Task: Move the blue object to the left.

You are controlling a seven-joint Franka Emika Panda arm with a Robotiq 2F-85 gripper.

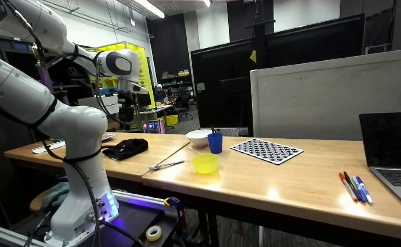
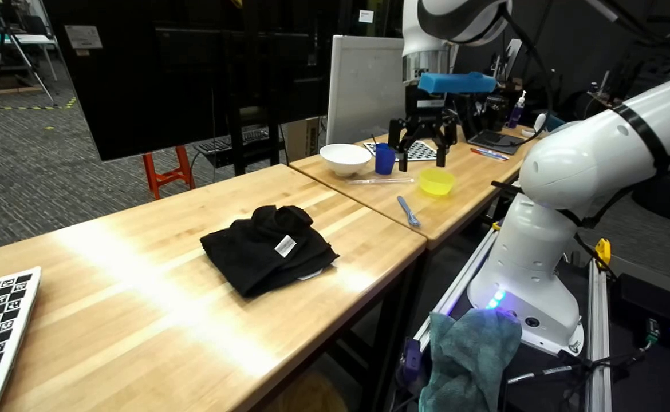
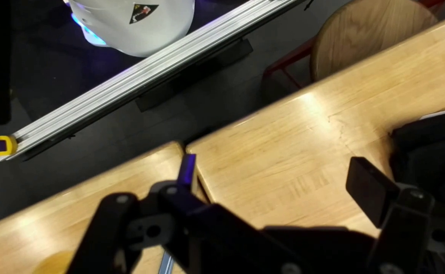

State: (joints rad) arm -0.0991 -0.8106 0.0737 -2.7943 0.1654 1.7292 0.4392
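Note:
A blue cup (image 1: pixel 215 144) stands upright on the table with a dark handle sticking out; it also shows in an exterior view (image 2: pixel 385 160). It is out of the wrist view. A blue-grey fork-like utensil (image 1: pixel 166 165) lies near the seam between two tables; it shows in an exterior view (image 2: pixel 408 212) and partly in the wrist view (image 3: pixel 166 263). My gripper (image 2: pixel 422 164) is open and empty, high above the tables, pointing down. In the wrist view its fingers (image 3: pixel 279 180) are spread wide over bare wood by the seam, touching nothing.
A yellow bowl (image 1: pixel 205 164) and a white bowl (image 1: pixel 199 138) stand near the cup. A checkered board (image 1: pixel 267 151), pens (image 1: pixel 356 188) and a laptop (image 1: pixel 397 176) lie further along. A black cloth (image 2: pixel 269 252) lies on the adjoining table. A clear stick (image 2: pixel 381 181) lies by the white bowl.

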